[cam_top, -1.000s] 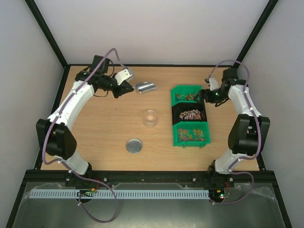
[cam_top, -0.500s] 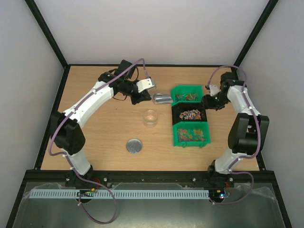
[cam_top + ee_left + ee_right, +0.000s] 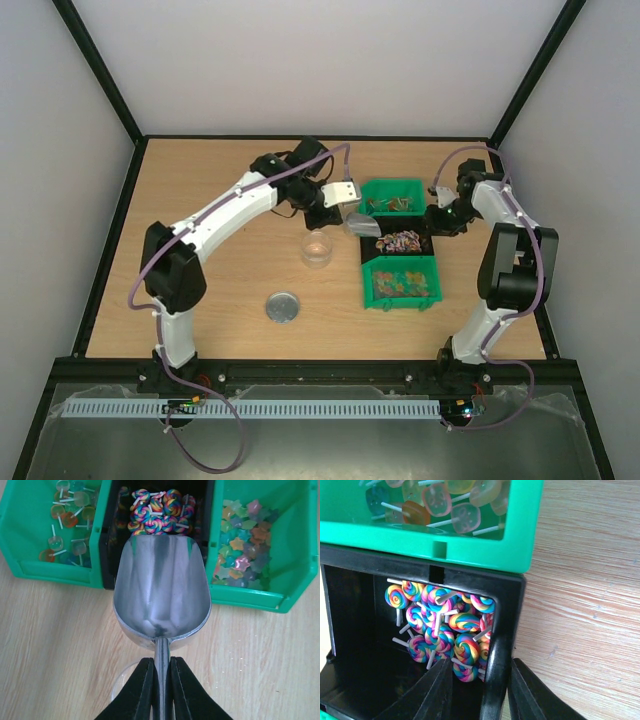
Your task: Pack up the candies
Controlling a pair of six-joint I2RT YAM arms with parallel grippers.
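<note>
The candies fill three bins: rainbow swirl lollipops (image 3: 155, 510) (image 3: 440, 625) in the black middle bin (image 3: 366, 245), clear lollipops (image 3: 65, 515) in one green bin, pastel stars (image 3: 242, 545) in the other. My left gripper (image 3: 161, 680) is shut on the handle of the empty metal scoop (image 3: 161, 595) (image 3: 364, 226). The scoop's mouth reaches over the black bin's near edge, just short of the swirl lollipops. My right gripper (image 3: 481, 664) (image 3: 438, 222) straddles the black bin's right wall: one finger inside among the lollipops with a gap to the wall, the other outside against it.
A clear round cup (image 3: 317, 248) stands just left of the bins, under my left wrist. The round silver lid (image 3: 283, 307) lies nearer the front. The far green bin (image 3: 392, 186) and near green bin (image 3: 400, 296) flank the black one.
My left arm swung right, carrying the scoop from the table's back left to the black bin. My right gripper came down over that bin's right wall and its jaws narrowed.
</note>
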